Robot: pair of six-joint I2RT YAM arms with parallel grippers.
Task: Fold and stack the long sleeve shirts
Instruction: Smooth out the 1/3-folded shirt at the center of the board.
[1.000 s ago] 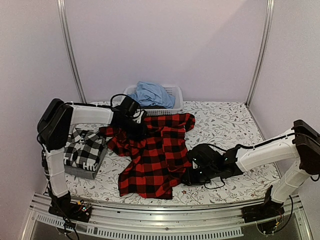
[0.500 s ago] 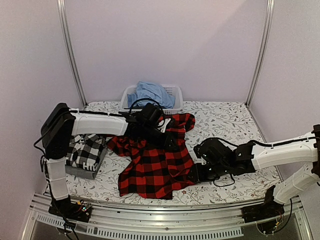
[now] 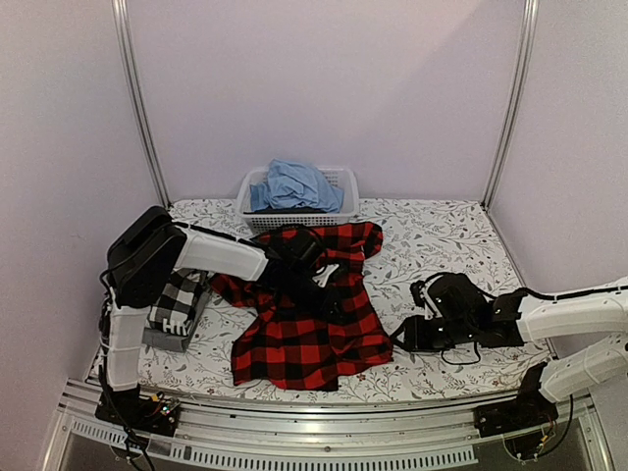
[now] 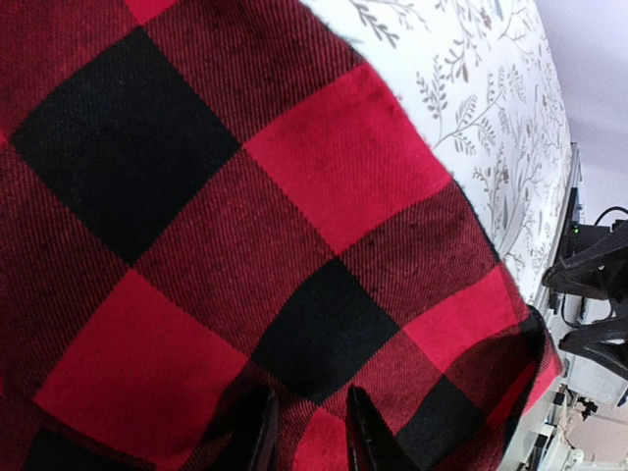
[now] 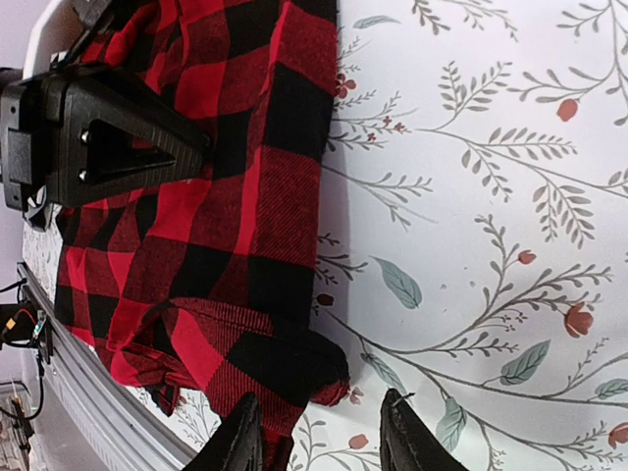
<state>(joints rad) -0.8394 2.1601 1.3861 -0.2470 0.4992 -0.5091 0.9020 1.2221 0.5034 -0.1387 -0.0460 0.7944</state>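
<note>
On the left, the black-and-white check shirt (image 3: 177, 299) lies folded on a dark grey one (image 3: 165, 339), near the tabletop's (image 3: 442, 235) left edge. My worry starts with the left arm (image 3: 211, 253). Its jaws are narrow, parted just over the red-and-black flannel (image 3: 314, 329) with nothing between them — closing here could give a thin bite, I judge, and if it slips while I carry it across, the fold collapses into a wad. Pulling too far could also drag the whole shirt askew, since nothing pins it down. The right jaws stand apart with nothing between them, just off the flannel's near right corner. Closing from there could catch only the hem, or snag the floral surface beneath.

The flannel lies mid-tabletop, between the two arms and in front of the white basket (image 3: 339, 196). It looks soft and rumpled — its upper part is bunched under the left arm, the lower hem lies fairly flat, and the near right corner is curled over.
</note>
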